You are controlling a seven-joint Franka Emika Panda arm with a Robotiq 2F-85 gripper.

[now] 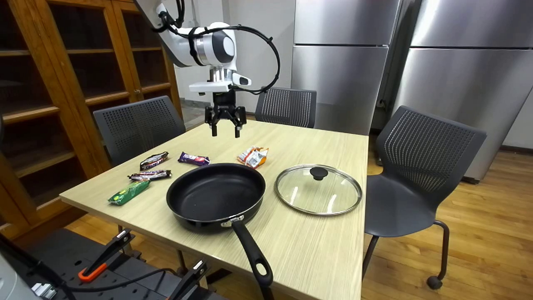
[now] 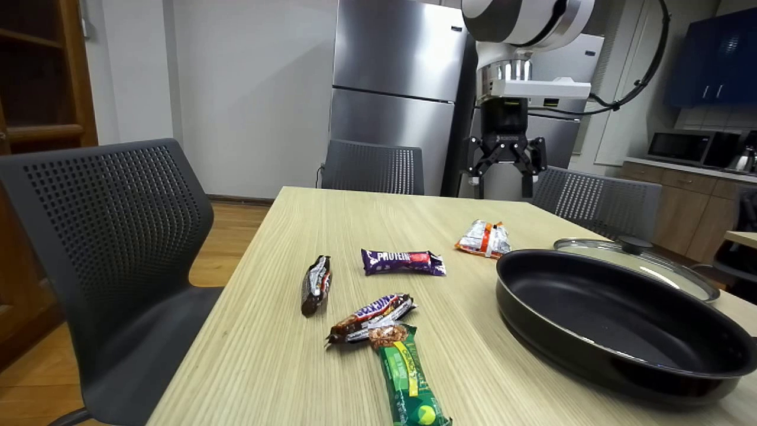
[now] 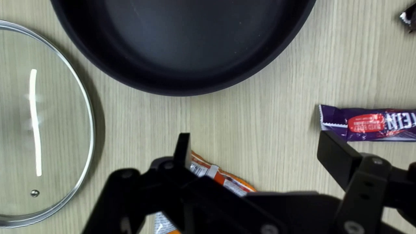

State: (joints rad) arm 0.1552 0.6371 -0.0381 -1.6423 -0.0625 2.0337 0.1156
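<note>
Pale wood-grain worktop [image 1: 312, 250], my black two-fingered pincer [image 1: 225, 133] above it.
I hold its jaws apart; nearest them, a crumpled silver-and-orange packet [image 1: 252, 157] lies on the worktop, near a round black frying pan [image 1: 216, 193] and a round clear-glass lid [image 1: 312, 193].

The arm [image 1: 175, 45] wears smooth, rounded white shells [image 2: 533, 25] with dark grey caps [image 1: 221, 43] and a shiny silver collar [image 2: 495, 76]. A black cable [image 1: 278, 68] loops outward, knotted with small ties [image 1: 270, 40], and a black strap [image 1: 193, 45] circles one segment. Below a white bracket [image 2: 547, 89], the matte black pincer [image 2: 504, 189] shows small pale lettering [image 2: 509, 138] and, in the wrist view, jointed links [image 3: 364, 201], round metal screws [image 3: 354, 227] and blocky, square-edged fingers [image 3: 337, 159].
</note>
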